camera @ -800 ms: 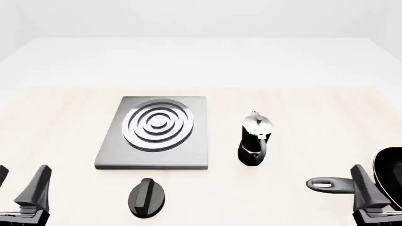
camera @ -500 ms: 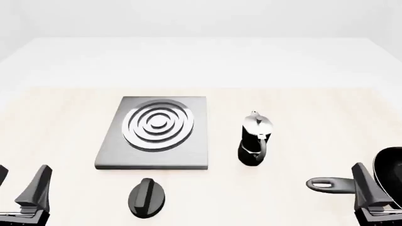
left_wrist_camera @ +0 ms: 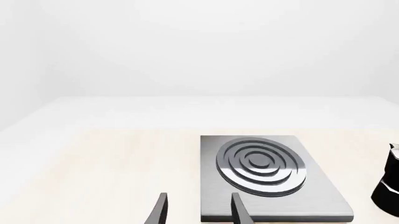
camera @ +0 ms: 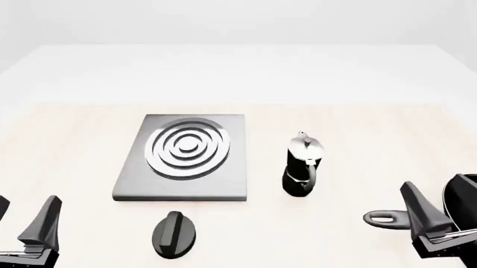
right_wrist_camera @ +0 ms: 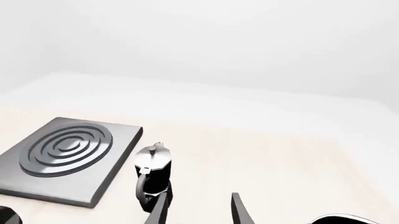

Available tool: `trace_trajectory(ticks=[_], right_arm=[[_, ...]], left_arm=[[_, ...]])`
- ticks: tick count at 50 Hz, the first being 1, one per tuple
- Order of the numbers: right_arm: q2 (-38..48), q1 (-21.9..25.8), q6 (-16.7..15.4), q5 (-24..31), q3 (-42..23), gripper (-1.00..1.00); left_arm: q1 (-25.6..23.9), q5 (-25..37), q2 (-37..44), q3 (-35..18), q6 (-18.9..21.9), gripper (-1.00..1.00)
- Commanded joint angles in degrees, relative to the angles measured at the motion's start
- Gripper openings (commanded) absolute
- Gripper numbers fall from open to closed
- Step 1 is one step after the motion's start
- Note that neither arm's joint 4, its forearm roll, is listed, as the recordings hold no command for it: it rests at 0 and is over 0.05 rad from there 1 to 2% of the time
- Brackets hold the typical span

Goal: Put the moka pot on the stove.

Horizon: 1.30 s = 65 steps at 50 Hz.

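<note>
Found the black two-fingered left gripper (camera: 22, 223) low down, in front of and to the left of the flat square grey metal stove (camera: 223, 181) with the shiny silver rings. Saw its fingers spread apart in the left wrist view too (left_wrist_camera: 199, 207), with nothing between them. Pointed toward the near edge of the stove, but touched nothing.

Saw no pot on the stove. Lay bare on the pale wooden table (camera: 358, 123), rings and all.

Found the flat black oval knob (camera: 174, 233) just in front of the stove, not touching it.

Found the small black moka pot (camera: 301, 167) with the silver lid and curved handle standing upright just to the right of the stove, near it but apart from it. Stood on the table, handle turned to the front. Had no gripper on it.

Found the black right gripper (camera: 439, 218) far to the right of the stove and further to the front. Saw its fingers open in the right wrist view (right_wrist_camera: 199, 205), holding nothing, looking toward the moka pot but well apart from it. Spotted the black frying pan (camera: 463, 195) with the long handle right beside that gripper, farthest from the stove.

Judged the job barely begun. Had nothing grabbed yet. Needed to reach the moka pot, close on it, lift it, carry it left over the stove, and set it down on the rings.
</note>
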Motion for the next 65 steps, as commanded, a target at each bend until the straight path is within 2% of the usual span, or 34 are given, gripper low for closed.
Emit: trace_trajectory(ticks=[1, 10, 16, 32, 45, 48, 49, 52, 53, 54, 65], right_arm=[[4.3, 3.9, -1.1, -1.6, -0.8, 1.0], [7.3, 6.6, -0.7, -4.0, 0.2, 1.0], [9.9, 7.4, 0.6, -7.0, 0.9, 1.0], [18.2, 9.6, 1.6, -16.7, 4.3, 1.0], [25.5, 11.1, 2.2, -23.6, 4.2, 1.0], [28.4, 11.5, 2.3, -26.0, 3.8, 1.0], [31.4, 12.3, 2.5, -28.5, 3.6, 1.0], [32.6, 12.4, 2.7, -29.6, 3.5, 1.0], [45.1, 14.1, 4.1, -39.9, 2.6, 1.0], [46.0, 14.1, 4.1, -40.9, 2.7, 1.0], [48.3, 14.4, 4.3, -42.8, 2.7, 1.0]], left_arm=[[0.0, 0.0, 0.0, 0.0, 0.0, 1.0], [0.0, 0.0, 0.0, 0.0, 0.0, 1.0], [0.0, 0.0, 0.0, 0.0, 0.0, 1.0], [0.0, 0.0, 0.0, 0.0, 0.0, 1.0], [0.0, 0.0, 0.0, 0.0, 0.0, 1.0], [0.0, 0.0, 0.0, 0.0, 0.0, 1.0], [0.0, 0.0, 0.0, 0.0, 0.0, 1.0], [0.0, 0.0, 0.0, 0.0, 0.0, 1.0], [0.0, 0.0, 0.0, 0.0, 0.0, 1.0], [0.0, 0.0, 0.0, 0.0, 0.0, 1.0], [0.0, 0.0, 0.0, 0.0, 0.0, 1.0]])
